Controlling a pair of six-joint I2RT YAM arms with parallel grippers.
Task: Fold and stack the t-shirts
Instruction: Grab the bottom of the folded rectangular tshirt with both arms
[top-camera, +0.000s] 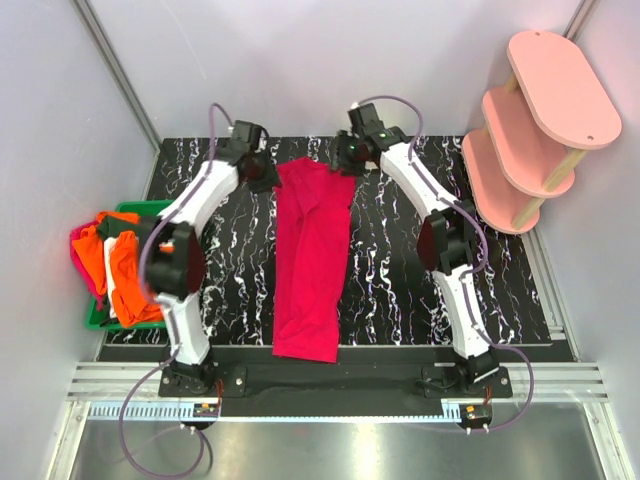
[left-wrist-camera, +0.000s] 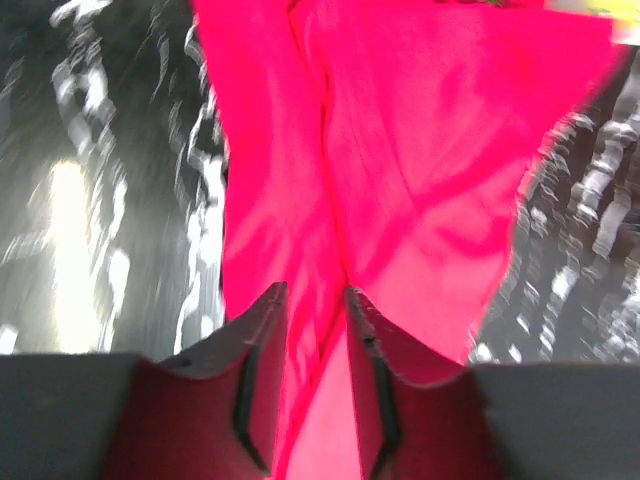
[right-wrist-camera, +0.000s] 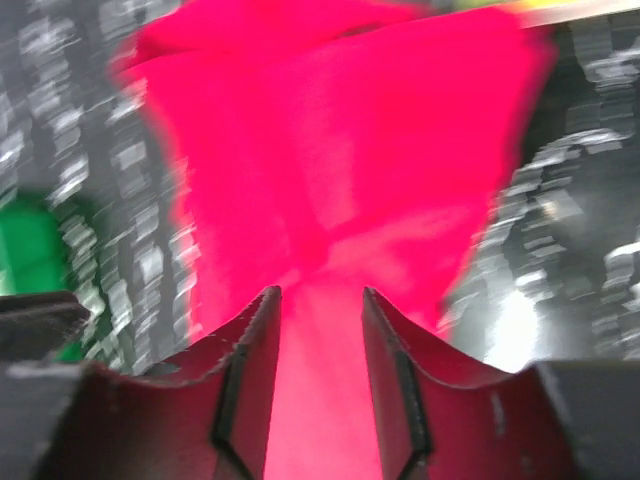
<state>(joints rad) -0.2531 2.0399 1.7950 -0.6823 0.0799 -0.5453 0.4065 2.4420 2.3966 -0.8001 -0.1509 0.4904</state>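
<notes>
A crimson-red t-shirt (top-camera: 312, 260) lies on the black marbled table as a long narrow strip, running from the far middle to the near edge. My left gripper (top-camera: 263, 172) is at its far left corner and my right gripper (top-camera: 345, 156) at its far right corner. In the left wrist view the gripper (left-wrist-camera: 312, 292) stands open over the red cloth (left-wrist-camera: 420, 150), which shows through the gap. The right gripper (right-wrist-camera: 320, 292) is open too, its jaws wider apart above the same shirt (right-wrist-camera: 340, 150). Orange (top-camera: 128, 268), white (top-camera: 110, 287) and magenta-pink (top-camera: 80, 250) t-shirts sit bunched at the left.
A green basket (top-camera: 140, 207) at the table's left edge holds the bunched shirts. A pink three-tier shelf (top-camera: 540, 120) stands at the far right corner. Grey walls close in the table on three sides.
</notes>
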